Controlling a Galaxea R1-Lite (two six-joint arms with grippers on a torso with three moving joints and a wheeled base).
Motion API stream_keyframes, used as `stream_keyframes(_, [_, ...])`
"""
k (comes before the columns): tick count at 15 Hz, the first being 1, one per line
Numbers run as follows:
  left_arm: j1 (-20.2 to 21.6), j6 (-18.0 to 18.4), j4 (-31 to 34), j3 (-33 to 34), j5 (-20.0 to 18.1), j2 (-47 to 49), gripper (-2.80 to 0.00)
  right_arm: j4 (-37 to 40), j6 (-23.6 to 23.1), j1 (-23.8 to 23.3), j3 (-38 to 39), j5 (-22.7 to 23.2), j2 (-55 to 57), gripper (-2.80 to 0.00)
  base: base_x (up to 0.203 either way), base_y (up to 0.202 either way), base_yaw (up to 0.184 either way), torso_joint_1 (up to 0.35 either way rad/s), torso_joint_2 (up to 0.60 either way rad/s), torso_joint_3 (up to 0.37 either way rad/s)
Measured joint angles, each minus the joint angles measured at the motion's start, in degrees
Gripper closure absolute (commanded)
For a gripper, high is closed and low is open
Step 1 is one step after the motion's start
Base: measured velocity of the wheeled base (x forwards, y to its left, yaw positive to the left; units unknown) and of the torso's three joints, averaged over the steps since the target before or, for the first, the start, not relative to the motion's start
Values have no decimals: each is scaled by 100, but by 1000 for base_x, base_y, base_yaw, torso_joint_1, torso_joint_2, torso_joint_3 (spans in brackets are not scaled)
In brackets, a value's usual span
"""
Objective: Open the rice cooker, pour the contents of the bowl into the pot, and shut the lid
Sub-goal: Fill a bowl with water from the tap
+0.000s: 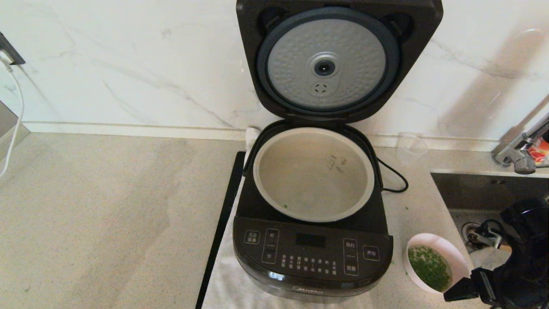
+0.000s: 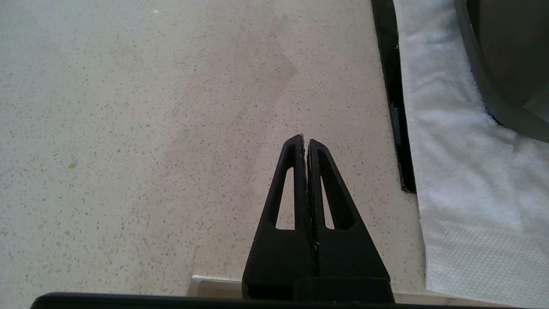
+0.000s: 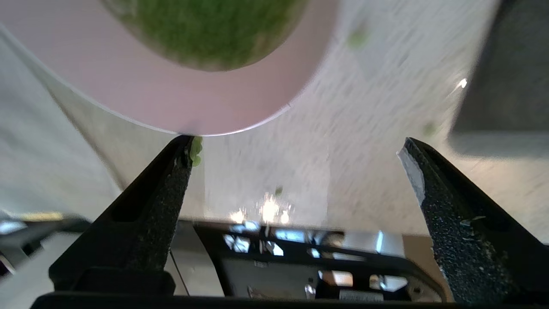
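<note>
The black rice cooker (image 1: 313,253) stands with its lid (image 1: 422,34) swung upright, dimpled silver disc facing me. Its light-grey pot (image 1: 313,180) looks nearly empty. The pale pink bowl (image 1: 460,257) sits on the counter right of the cooker, holding chopped green bits (image 1: 429,267) in liquid. My right gripper (image 1: 465,292) is at the bowl's near right edge. In the right wrist view that gripper (image 3: 296,146) is open, the bowl (image 3: 193,103) just beyond one fingertip (image 3: 182,150), which carries a few green bits. My left gripper (image 2: 306,141) hangs shut and empty over bare counter left of the cooker.
A white cloth (image 1: 231,283) lies under the cooker, a black strip (image 1: 221,227) along its left side. Behind the bowl are a clear cup (image 1: 411,148) and the cooker's cord (image 1: 392,176). A sink (image 1: 484,189) and faucet (image 1: 521,150) are at right. Stray green bits dot the counter.
</note>
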Motion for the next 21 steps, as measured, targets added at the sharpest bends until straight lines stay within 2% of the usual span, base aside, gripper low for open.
stream_keyframes(5, [0,0,0,0,1,0,0,48,14,-160,-248,45,38,-280,0,0,0,0,0,0])
stream_keyframes(13, [0,-1,0,0,-2,0,0,40,491,-269,-1014,54,469,-280,0,0,0,0,0,0])
stream_keyframes(21, [0,0,0,0,-2,0,0,18,516,-532,-1547,48,1088,-280,0,0,0,0,0,0])
